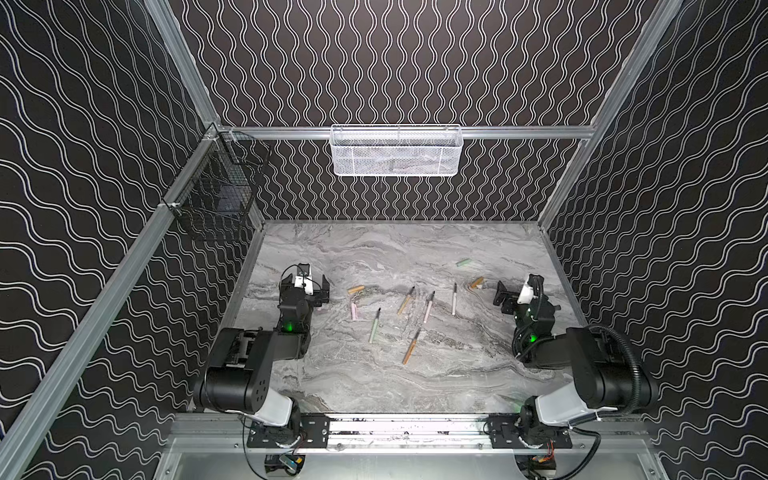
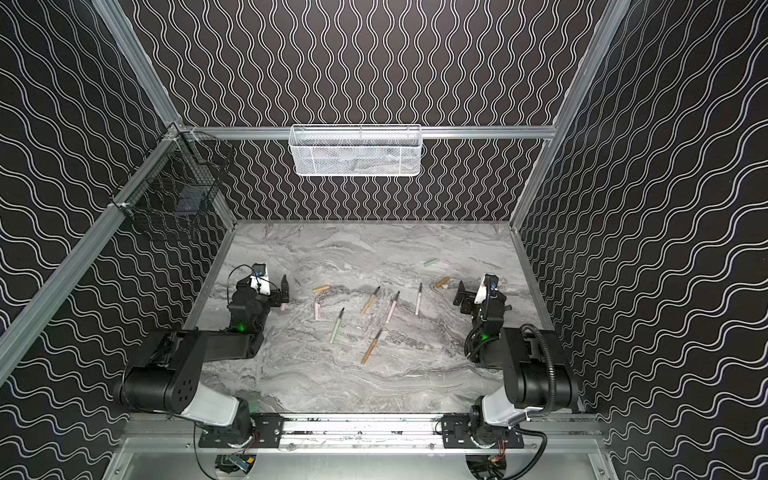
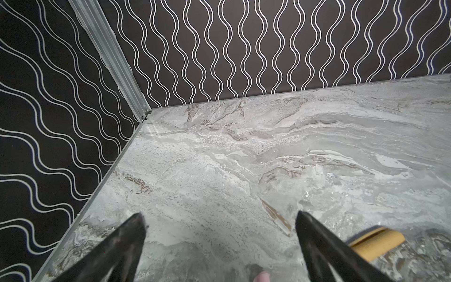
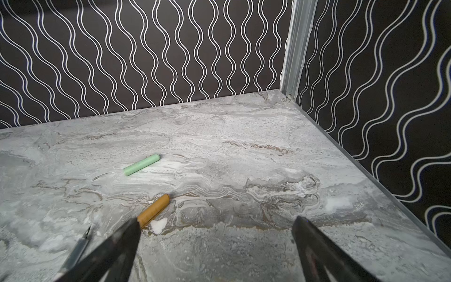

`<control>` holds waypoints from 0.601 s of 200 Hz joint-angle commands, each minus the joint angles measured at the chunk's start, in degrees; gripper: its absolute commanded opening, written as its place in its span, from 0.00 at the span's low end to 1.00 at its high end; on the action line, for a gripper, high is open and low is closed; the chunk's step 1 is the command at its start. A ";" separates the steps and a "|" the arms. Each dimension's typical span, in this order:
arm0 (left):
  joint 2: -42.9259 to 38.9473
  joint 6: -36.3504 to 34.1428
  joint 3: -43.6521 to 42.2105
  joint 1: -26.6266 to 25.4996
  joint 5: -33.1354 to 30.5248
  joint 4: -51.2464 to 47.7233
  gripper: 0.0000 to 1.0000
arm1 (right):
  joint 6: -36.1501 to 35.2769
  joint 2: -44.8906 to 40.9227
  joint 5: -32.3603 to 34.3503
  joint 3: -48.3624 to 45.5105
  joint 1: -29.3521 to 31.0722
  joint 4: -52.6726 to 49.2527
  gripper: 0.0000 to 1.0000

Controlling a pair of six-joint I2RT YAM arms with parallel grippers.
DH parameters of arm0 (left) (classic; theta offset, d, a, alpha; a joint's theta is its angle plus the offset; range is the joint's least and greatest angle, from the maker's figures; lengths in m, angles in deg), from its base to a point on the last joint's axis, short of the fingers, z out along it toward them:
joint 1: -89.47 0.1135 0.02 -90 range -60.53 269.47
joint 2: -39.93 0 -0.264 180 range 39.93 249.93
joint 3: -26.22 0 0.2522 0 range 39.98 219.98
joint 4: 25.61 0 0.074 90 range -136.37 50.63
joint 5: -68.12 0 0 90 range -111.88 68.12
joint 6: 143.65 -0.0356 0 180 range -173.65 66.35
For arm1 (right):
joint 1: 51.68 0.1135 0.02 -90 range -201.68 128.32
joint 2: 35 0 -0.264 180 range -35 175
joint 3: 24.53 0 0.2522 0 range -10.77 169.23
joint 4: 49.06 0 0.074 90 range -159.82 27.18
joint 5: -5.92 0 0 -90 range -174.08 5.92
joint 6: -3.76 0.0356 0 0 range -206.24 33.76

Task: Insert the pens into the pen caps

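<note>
1. Left gripper [image 3: 219, 217] and right gripper [image 4: 216, 219] each hang at their own side of the marble table [image 1: 457, 374], jaws spread wide and nothing between them; it looks to me like a ready pose ahead of a first pick
2. Taking twelve as the far wall [image 1: 395, 83], five uncapped pens lie loose and apart across the middle, dark tips aimed roughly at twelve to one: the green pen [image 1: 375, 325], far tan-orange pen [image 1: 406, 300], pink pen [image 1: 429, 307], paler pink pen [image 1: 454, 299] and near tan-orange pen [image 1: 411, 346]
3. The caps lie flat and separate from every pen, so I judge nothing is joined yet
4. From the left gripper, the left tan-orange cap [image 1: 356, 288] sits at three o'clock, just beside the inner finger in the wrist view; the pink cap [image 1: 353, 311] is at four, and a second pink cap [image 2: 284, 307] peeks out from under the gripper at about six
5. From the right gripper, the right tan-orange cap [image 1: 476, 283] lies close at ten o'clock, the green cap [image 1: 463, 262] farther along the same line, and the paler pink pen is at nine
6. Each arm thus has a cap nearer than any pen, which suggests one arm takes a cap while its partner fetches the matching pen
</note>
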 commanded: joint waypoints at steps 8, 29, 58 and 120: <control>-0.19 0.72 -0.13 0.03 -0.07 1.59 0.99 | -0.02 0.05 -0.19 0.29 0.08 0.64 1.00; -0.08 0.71 -0.06 -0.02 -0.11 1.70 0.99 | -0.08 0.08 -0.25 0.24 0.08 0.63 1.00; -0.08 0.65 0.10 0.03 -0.11 1.44 0.99 | -0.08 0.04 -0.27 0.38 0.06 0.44 1.00; -0.03 0.61 0.21 0.03 0.06 1.23 0.99 | 0.15 0.19 -0.39 0.46 0.00 0.44 1.00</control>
